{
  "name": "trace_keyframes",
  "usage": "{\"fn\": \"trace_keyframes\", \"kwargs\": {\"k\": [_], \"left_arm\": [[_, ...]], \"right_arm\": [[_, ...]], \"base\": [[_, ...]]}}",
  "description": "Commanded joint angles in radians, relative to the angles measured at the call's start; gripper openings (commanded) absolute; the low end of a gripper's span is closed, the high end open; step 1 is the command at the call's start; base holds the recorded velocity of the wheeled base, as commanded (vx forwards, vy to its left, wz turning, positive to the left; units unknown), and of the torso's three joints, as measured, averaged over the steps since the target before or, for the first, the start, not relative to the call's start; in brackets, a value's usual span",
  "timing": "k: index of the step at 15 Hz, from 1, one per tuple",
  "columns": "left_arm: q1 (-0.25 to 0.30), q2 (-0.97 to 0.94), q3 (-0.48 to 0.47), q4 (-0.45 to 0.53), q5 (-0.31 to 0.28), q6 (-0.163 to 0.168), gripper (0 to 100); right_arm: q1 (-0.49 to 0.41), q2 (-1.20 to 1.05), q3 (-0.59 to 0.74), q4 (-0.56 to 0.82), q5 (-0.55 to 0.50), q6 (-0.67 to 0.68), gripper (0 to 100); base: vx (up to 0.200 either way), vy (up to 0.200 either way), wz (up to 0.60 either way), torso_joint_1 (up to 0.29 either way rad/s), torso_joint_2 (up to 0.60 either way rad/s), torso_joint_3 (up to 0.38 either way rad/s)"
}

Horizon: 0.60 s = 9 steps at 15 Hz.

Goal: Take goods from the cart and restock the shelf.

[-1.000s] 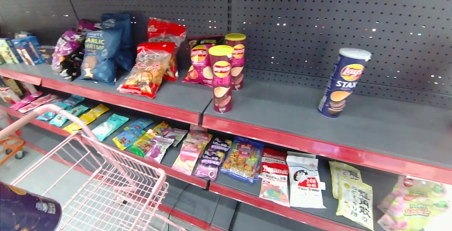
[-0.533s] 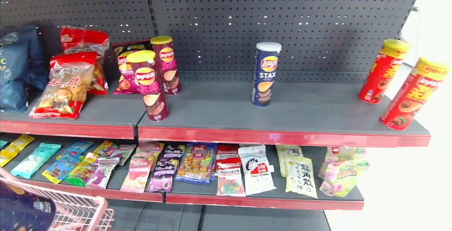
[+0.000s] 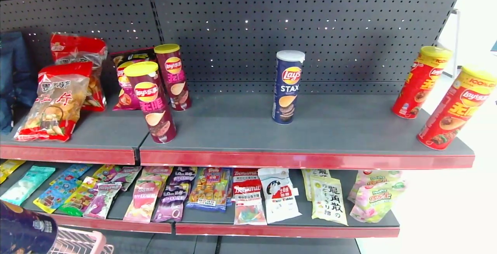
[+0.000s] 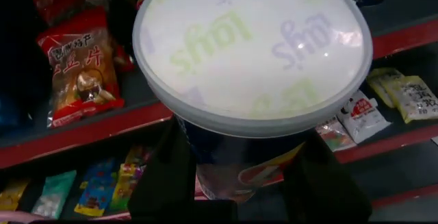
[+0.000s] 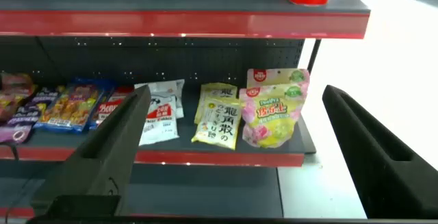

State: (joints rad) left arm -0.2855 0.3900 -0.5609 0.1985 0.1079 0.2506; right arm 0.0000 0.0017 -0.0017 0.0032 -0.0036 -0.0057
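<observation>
top shelf (image 3: 310, 137) | standing on it: 2 maroon chip cans (image 3: 150, 101) left, 2 red chip cans (image 3: 421, 82) right end, 1 blue chip can (image 3: 287, 87) between | left gripper (image 4: 243, 179) clamped on a second blue can (image 4: 252, 53) (white lid), low beside the pink cart (image 3: 83, 242) | right gripper (image 5: 236, 97) just hanging wide open

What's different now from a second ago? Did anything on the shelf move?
Nothing on the shelf moved. The head camera swung right, bringing the red cans into view and pushing the pink cart almost out. The left end effector kept hold of its white-lidded can; the blue can stands as before.
</observation>
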Motion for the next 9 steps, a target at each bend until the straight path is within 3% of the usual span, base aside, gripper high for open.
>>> {"fn": "trace_keyframes", "kwargs": {"k": [1,4,9], "left_arm": [[0.0,0.003,0.001,-0.001,0.0,-0.001,0],[-0.003,0.0,0.004,-0.002,-0.011,0.029,0],[-0.003,-0.06,0.047,0.001,-0.013,0.033,0]], "right_arm": [[0.0,0.0,0.002,0.0,0.001,0.0,100],[0.0,0.0,0.0,0.0,0.001,-0.002,100],[0.02,0.052,0.0,0.001,0.002,-0.01,100]], "base": [[0.2,0.0,0.0,0.002,0.01,0.002],[0.0,0.0,0.0,0.0,0.0,0.0],[0.0,0.0,0.0,0.0,0.0,0.0]]}}
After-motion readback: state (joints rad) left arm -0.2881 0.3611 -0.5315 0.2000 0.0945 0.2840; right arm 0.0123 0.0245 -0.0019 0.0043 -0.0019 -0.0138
